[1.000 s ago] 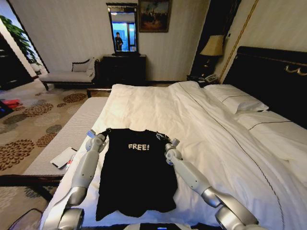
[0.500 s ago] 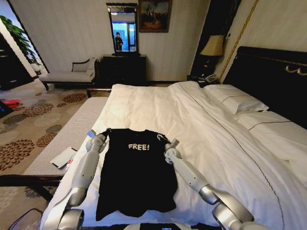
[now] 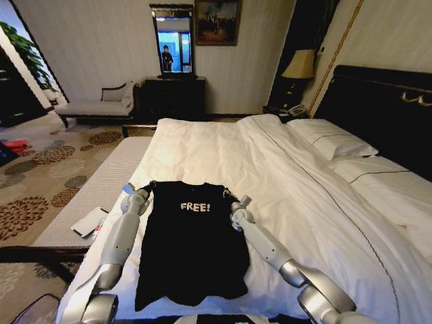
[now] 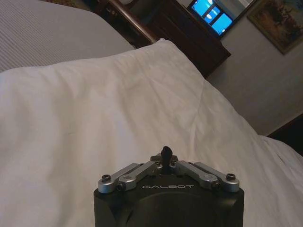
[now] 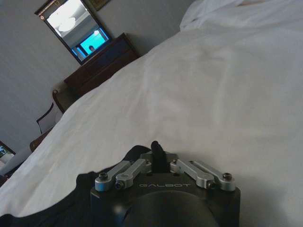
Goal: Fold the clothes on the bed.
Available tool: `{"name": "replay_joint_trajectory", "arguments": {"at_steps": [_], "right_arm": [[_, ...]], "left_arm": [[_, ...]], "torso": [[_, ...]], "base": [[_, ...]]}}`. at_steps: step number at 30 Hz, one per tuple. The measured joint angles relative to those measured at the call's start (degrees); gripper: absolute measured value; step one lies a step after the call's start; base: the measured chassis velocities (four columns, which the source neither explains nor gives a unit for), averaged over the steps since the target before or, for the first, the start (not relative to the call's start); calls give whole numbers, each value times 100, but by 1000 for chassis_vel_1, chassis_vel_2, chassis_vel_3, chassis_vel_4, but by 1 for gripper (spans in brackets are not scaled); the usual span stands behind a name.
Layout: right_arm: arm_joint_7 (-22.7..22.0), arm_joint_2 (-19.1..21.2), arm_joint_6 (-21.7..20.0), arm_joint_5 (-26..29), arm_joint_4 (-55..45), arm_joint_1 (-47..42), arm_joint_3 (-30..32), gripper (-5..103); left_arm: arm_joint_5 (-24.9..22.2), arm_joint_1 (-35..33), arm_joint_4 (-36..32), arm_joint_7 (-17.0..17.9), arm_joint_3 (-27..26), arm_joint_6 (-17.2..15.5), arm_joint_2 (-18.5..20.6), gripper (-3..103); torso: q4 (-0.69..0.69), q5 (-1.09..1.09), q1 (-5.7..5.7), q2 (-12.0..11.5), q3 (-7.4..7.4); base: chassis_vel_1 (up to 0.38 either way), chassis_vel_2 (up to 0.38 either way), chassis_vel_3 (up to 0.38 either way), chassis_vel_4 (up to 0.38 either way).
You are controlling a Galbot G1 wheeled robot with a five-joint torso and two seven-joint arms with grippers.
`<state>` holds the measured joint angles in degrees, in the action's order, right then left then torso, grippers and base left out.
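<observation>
Since half a second ago, almost no change in the head view: black T-shirt (image 3: 191, 237) in the same place, flat on the white duvet at the near end of the bed (image 3: 283, 175), collar toward the far end, hem toward the robot; right arm's elbow shifted very slightly, left arm as before. Left gripper (image 3: 145, 187) down at the shirt's left shoulder corner, right gripper (image 3: 231, 196) at the right shoulder corner, both low on the fabric. From the head camera, jaws too small to judge. From the left wrist camera, a closer look: left gripper (image 4: 165, 152) with linkage bars drawn in and dark tips meeting in a single point, so jaws together; whether cloth is pinched between them, cannot tell, with only white duvet (image 4: 94, 118) lying ahead. From the right wrist camera, right gripper (image 5: 156, 147) likewise with jaws together, and black fabric (image 5: 57, 208) showing beside and below the body; actual grip on it not visible. Readable writing: "FREE!" in white block letters (image 3: 195, 206) across the shirt's chest, seen from the head camera; "GALBOT" printed on each gripper body, seen from the wrist cameras. Off the bed's left edge on the striped bench (image 3: 94, 189), a white flat device (image 3: 88, 221).
</observation>
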<state>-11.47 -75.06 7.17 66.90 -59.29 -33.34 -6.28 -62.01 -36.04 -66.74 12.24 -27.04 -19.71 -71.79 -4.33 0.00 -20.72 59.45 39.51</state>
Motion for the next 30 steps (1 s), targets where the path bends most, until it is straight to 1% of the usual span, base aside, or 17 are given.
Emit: {"name": "replay_joint_trajectory", "arguments": {"at_steps": [2,3,9,11,13,17,18,22,23,30], "right_arm": [[0,-3,51,-27,13,34,11,4],[0,-8,80,-34,14,53,26,2],[-2,-16,179,-50,-55,143,99,0],[27,12,290,-92,-240,205,129,0],[35,20,309,-95,-277,214,133,0],[233,156,552,-98,-804,356,143,0],[233,156,552,-98,-804,356,143,0],[377,266,733,-49,-1144,513,131,0],[377,266,733,-49,-1144,513,131,0],[520,343,927,81,-1408,651,127,0]], "left_arm": [[-2,1,-14,2,4,4,29,0],[-6,0,-23,2,5,6,41,0],[-55,-7,-144,14,11,41,149,0],[-157,-12,-343,23,12,102,270,0],[-171,-11,-374,25,12,110,287,0],[-442,50,-957,108,44,234,612,0],[-442,50,-957,108,44,234,612,0],[-693,179,-1264,110,67,433,802,0],[-693,179,-1264,110,67,433,802,0],[-891,184,-1568,-25,72,578,1010,0]], "torso": [[0,0,0,0,0],[0,0,0,0,0],[0,0,0,0,0],[1,0,0,0,0],[1,0,0,0,0],[1,0,0,0,0],[1,0,0,0,0],[-1,0,0,0,0],[-1,0,0,0,0],[0,0,0,0,0]], "base": [[0,0,0,0],[0,0,0,0],[0,0,0,0],[0,0,0,0],[0,0,0,0],[0,0,0,0],[0,0,0,0],[0,0,0,0],[0,0,0,0],[0,0,0,0]]}}
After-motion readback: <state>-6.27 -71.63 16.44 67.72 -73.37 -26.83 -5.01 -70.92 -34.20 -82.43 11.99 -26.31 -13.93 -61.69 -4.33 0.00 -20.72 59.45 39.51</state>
